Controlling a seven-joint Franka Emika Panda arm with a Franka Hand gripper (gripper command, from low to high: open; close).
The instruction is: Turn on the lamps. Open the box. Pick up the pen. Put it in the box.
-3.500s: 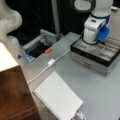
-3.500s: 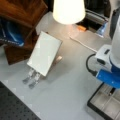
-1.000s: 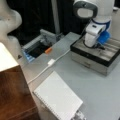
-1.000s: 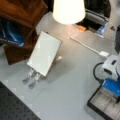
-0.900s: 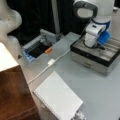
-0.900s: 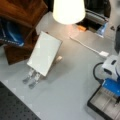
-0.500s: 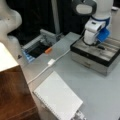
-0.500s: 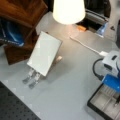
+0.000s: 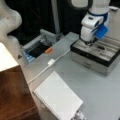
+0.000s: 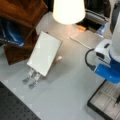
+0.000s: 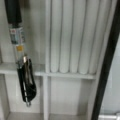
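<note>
The box [image 9: 96,53] is seen open in both front views, standing on the grey tabletop [image 9: 75,82] toward a front view's right, its pale compartments exposed and its white latch on the front wall. A lit lampshade [image 10: 68,10] is visible at a front view's top, so one lamp at least appears to be on. The claw [image 9: 90,43] is held just over the box's interior, hanging from the white and blue wrist; whether it is released or clenched cannot be told from these views, and its fingers are not shown in the wrist view. In the wrist view the pen [image 11: 21,53] is seen lying lengthwise in the left-hand compartment of the box [image 11: 72,72], its black barrel at the top, a labelled clear section in the middle and a dark clip at the lower end, crossing a pale divider; it is not held. The pen is judged to be light, stiff and smooth, apt to roll or slip between hard pads, so a hold across the middle of the barrel, away from the clip, is thought the surest. A white spiral pad [image 9: 58,98] lies well apart from the box, and a white cable runs up to the box's left corner.
</note>
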